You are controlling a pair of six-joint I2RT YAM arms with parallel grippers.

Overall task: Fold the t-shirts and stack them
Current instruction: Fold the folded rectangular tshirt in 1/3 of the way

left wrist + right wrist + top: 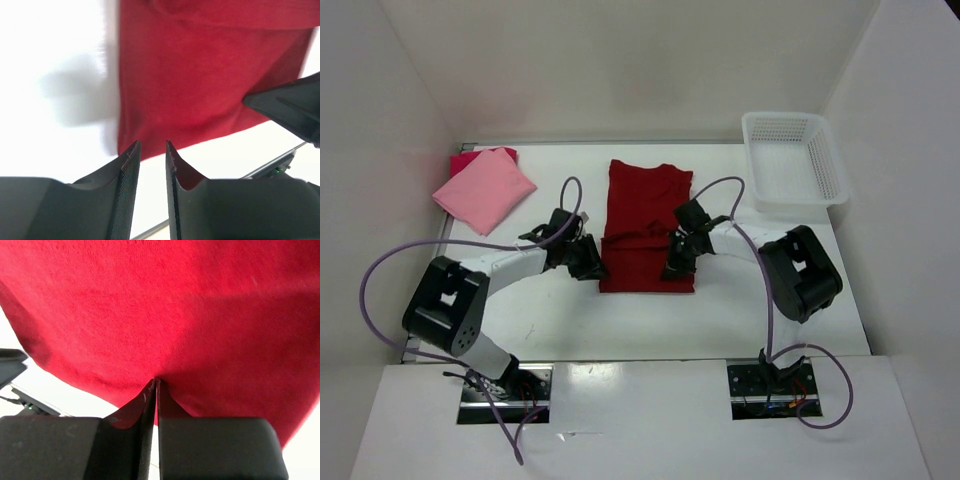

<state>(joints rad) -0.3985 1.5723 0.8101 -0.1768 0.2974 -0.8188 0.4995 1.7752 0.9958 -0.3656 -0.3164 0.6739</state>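
**Item 1. White lattice basket** (792, 205). Stands on the white counter (620, 320). Serves as the reference for every place below.

**Item 2. Dark crimson t-shirt** (645, 200). Lies flat on the counter, left of the basket and apart from it. Its shape is a long rectangle with creases across the middle. Its hem end reaches nearer the arm bases than the basket does.

**Item 3. Light pink t-shirt** (485, 190). Folded to a square and set at a slant. It lies well left of the basket, beyond the crimson shirt, and rests on Item 4.

**Item 4. Magenta t-shirt** (465, 158). Lies under the pink one. Only a strip shows at the pink shirt's far edge.

**Item 5. Left hand** (152, 145). Sits at the crimson shirt's hem corner on the side away from the basket. The fingers stand a narrow gap apart with bare counter showing between them. The tips are just at the cloth's corner and nothing is gripped.

**Item 6. Right hand** (156, 381). Sits at the same hem, on the side toward the basket. The fingers are pressed together and rest on the cloth just in from the hem edge. The cloth puckers at the tips.
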